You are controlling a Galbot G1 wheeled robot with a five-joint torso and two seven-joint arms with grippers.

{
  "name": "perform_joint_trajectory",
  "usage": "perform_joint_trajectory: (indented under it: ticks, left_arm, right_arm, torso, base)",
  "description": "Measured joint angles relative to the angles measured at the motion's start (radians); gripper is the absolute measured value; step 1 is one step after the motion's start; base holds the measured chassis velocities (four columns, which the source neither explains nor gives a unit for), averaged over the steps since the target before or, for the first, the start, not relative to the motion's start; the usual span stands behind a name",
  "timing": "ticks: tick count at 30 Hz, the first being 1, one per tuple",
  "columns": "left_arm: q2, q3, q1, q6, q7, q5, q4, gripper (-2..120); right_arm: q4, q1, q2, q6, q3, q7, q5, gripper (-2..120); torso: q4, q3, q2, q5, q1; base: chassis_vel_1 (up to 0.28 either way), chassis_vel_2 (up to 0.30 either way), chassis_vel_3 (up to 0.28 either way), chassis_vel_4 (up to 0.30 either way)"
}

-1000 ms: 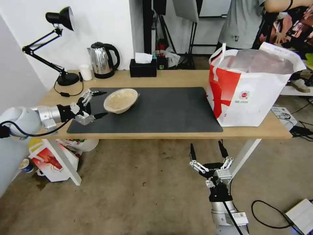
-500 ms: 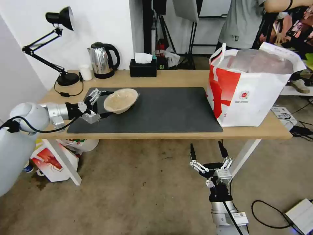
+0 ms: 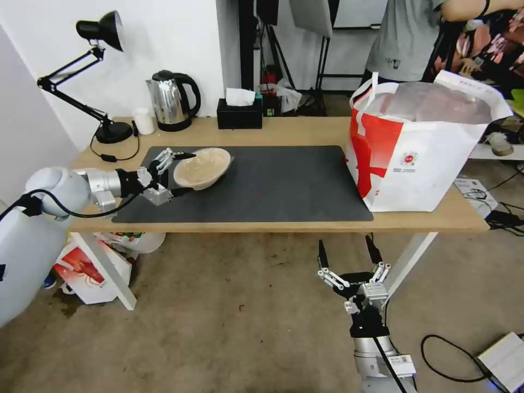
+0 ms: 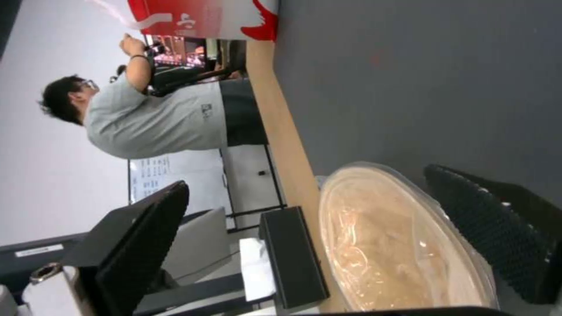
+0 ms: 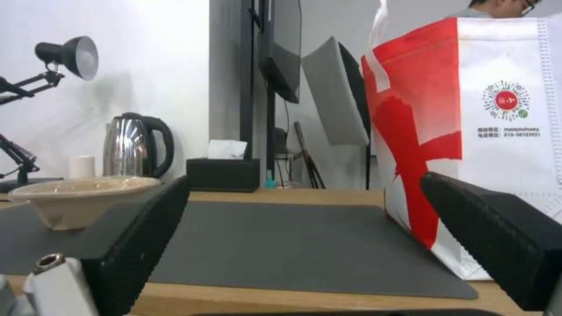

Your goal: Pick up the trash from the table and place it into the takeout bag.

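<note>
Head view: bowl sits upright on mat, rim up. Left gripper reaches horizontally, jaws wide, straddling bowl's left side. Right gripper in front of counter, jaws wide.

Beige bowl upright on table

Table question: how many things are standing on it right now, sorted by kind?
Bowls: 1, the beige shallow bowl
Bags: 1, the takeout bag
Lamps: 1, black desk lamp
Kettles: 1, steel kettle
Cups: 1, small white cup
Tissue boxes: 1, black tissue box
Mats: 1, dark grey mat
Total: 7
</note>
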Motion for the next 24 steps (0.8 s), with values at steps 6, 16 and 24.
perform_joint_trajectory:
  ticks: [6,16,24]
  left_arm:
    - [-0.009,0.000,0.007,0.000,0.018,0.001,0.019,100]
    - [-0.013,-0.004,0.011,0.000,0.041,0.005,0.050,100]
    - [-0.017,-0.007,0.010,0.001,0.052,0.009,0.060,100]
  right_arm:
    - [0.000,0.000,0.000,0.000,0.000,0.000,0.000,100]
    - [0.000,0.000,0.000,0.000,0.000,0.000,0.000,100]
    - [0.000,0.000,0.000,0.000,0.000,0.000,0.000,100]
  torso:
    - [0.0001,0.000,0.000,0.0000,0.000]
    - [0.0001,0.000,0.000,0.0000,0.000]
    - [0.0000,0.000,0.000,0.0000,0.000]
  base:
    - [0.000,0.000,0.000,0.000]
    - [0.000,0.000,0.000,0.000]
    - [0.000,0.000,0.000,0.000]
